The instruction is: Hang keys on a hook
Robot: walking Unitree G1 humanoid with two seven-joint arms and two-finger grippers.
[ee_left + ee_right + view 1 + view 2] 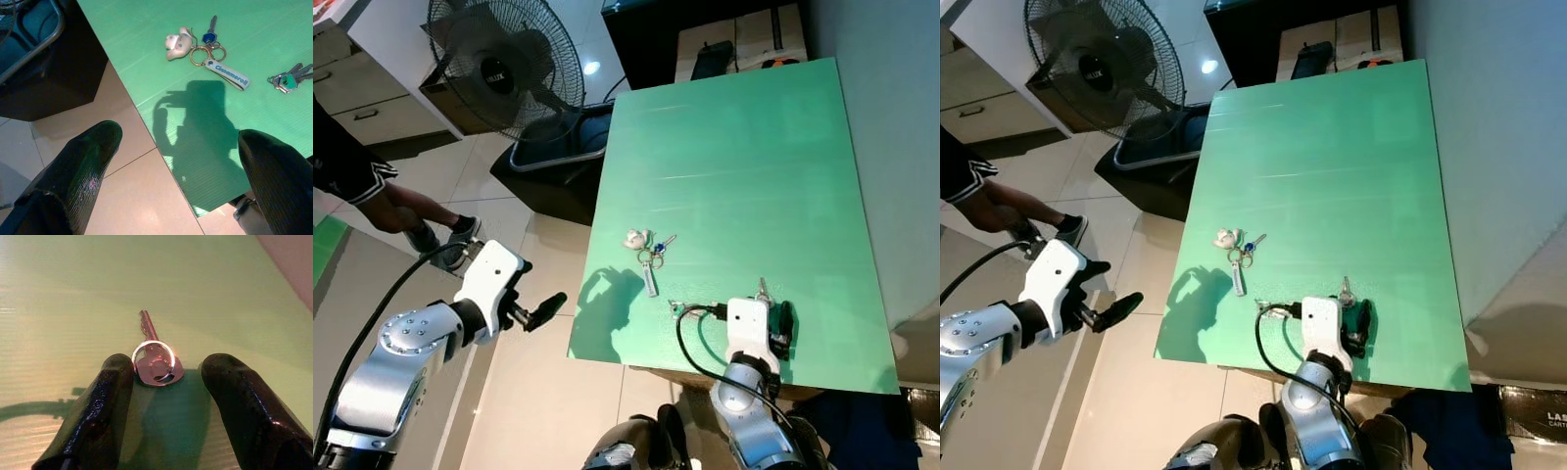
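The right gripper (166, 396) is resting on the green table (734, 147), its fingers spread apart, empty, around a small key (154, 360), getting ready to pinch it. The left gripper (178, 166) is hanging open off the table's edge, near the key bunch (648, 253).

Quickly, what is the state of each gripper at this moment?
Left gripper: open, empty, off the green table's edge.
Right gripper: open, fingers either side of a single key, not gripping.

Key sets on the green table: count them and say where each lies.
3: charm bunch, near the table's left edge; small green-headed bunch, nearer the robot; single ringed key between the open fingers of the right gripper.
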